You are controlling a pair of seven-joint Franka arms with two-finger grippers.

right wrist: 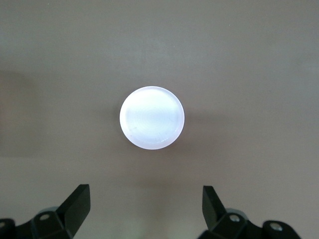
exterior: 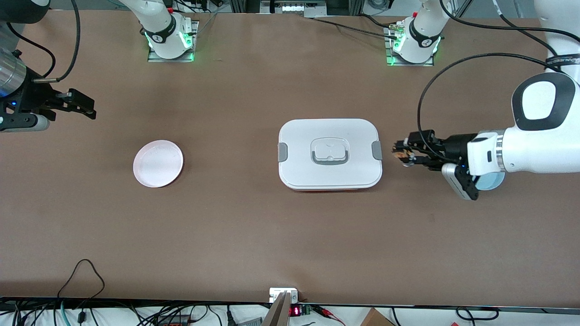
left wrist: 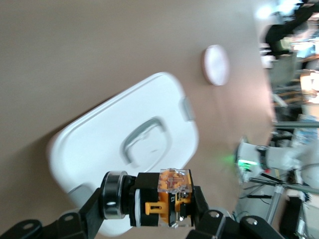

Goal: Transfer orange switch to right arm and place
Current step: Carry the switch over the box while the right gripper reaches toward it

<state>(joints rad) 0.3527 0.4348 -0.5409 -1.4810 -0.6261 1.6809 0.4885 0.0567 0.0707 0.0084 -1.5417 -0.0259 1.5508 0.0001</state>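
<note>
The orange switch (exterior: 400, 154) is clamped sideways in my left gripper (exterior: 403, 156), in the air just off the white lidded box (exterior: 299, 140) at the left arm's end of the table. The left wrist view shows its black body, silver ring and orange-and-clear end (left wrist: 164, 199) between the two fingers of the left gripper (left wrist: 149, 205). My right gripper (exterior: 84, 106) hangs open and empty over bare table at the right arm's end. In the right wrist view its fingertips stand wide apart around the right gripper's centre (right wrist: 144, 195).
A round pale pink plate (exterior: 158, 163) lies on the table between the right gripper and the box; it also shows in the right wrist view (right wrist: 152, 117) and the left wrist view (left wrist: 216, 64). The box (left wrist: 99, 134) has grey side latches and a lid handle.
</note>
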